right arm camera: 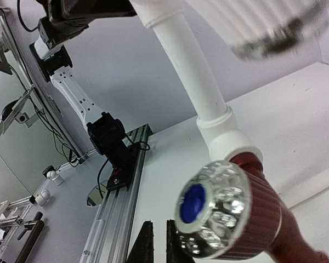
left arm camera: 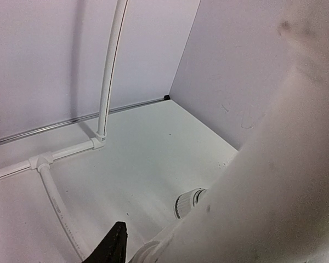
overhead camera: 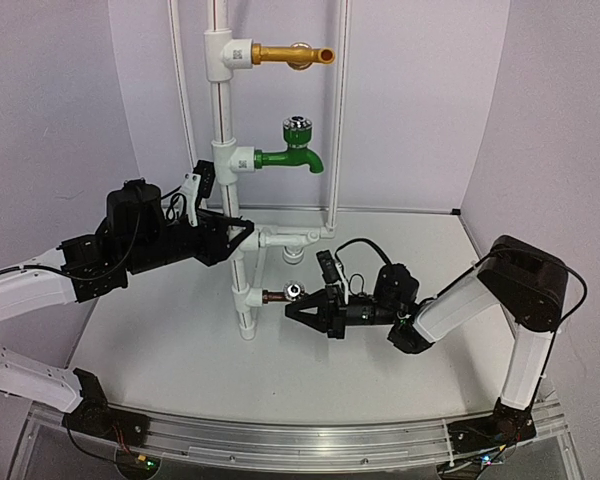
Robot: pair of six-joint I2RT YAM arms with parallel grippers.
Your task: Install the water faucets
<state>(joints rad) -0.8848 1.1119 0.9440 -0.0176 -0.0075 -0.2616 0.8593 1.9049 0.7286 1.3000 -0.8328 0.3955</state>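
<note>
The small brown faucet (overhead camera: 278,296) sits screwed into the lowest white fitting (right arm camera: 230,143) of the upright pipe stand (overhead camera: 223,120). It is close in the right wrist view (right arm camera: 263,219), with its silver knob (right arm camera: 214,216) and blue cap facing me. My right gripper (overhead camera: 292,311) is just below and beside the knob. Its fingertips (right arm camera: 146,244) are almost together with nothing between them. My left gripper (overhead camera: 242,238) is closed around the upright white pipe (left arm camera: 274,181) above that fitting. Only one dark finger (left arm camera: 114,246) shows there.
A long gold faucet (overhead camera: 292,54) and a green faucet (overhead camera: 292,157) sit higher on the same stand. Thin white base pipes (overhead camera: 292,238) run back to a second upright (overhead camera: 337,120). Pale walls close the back and sides. An aluminium rail (overhead camera: 300,440) lines the front edge.
</note>
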